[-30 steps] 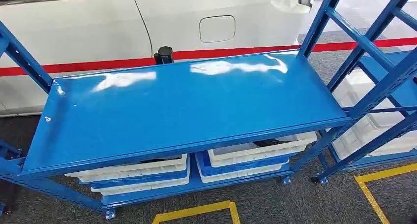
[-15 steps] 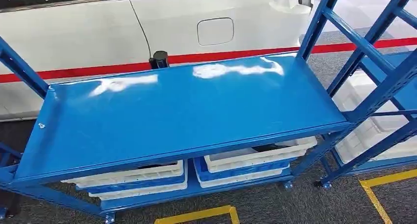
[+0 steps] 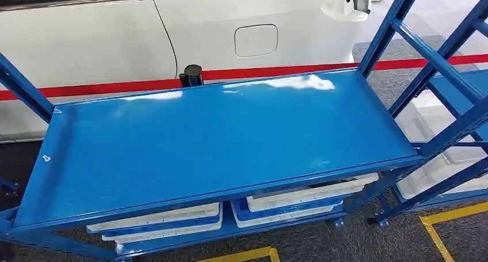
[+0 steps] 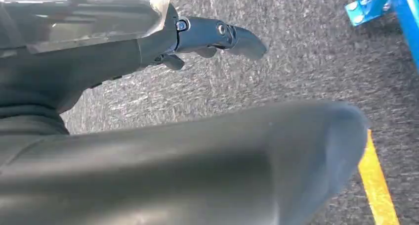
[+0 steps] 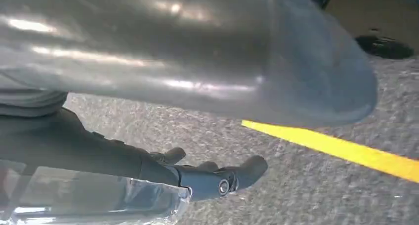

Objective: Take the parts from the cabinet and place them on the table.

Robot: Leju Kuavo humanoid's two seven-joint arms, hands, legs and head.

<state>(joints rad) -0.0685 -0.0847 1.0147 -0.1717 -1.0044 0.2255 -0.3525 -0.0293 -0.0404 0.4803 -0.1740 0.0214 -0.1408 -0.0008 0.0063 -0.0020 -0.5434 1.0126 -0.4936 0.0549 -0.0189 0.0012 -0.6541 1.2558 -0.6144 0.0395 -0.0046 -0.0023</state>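
Observation:
A blue metal cabinet rack (image 3: 218, 135) stands in front of me in the head view, and its wide top shelf is bare. On the shelf below it lie stacked white and blue trays, one stack at the left (image 3: 155, 219) and one at the right (image 3: 305, 197); the top shelf hides what is in them. My left hand (image 4: 148, 136) hangs over grey carpet with its dark fingers (image 4: 217, 34) stretched out and nothing in it. My right hand (image 5: 197, 52) hangs likewise, its fingers (image 5: 227, 178) apart and holding nothing.
A second blue rack (image 3: 454, 101) with white trays (image 3: 437, 170) stands close at the right. Behind the cabinet are a black post (image 3: 191, 75), a red line and a white car (image 3: 230, 26). Yellow tape (image 3: 437, 233) marks the grey carpet.
The whole head picture has shifted: my camera moved, so the shelf sits lower and nearer in view. Nothing on the rack has moved.

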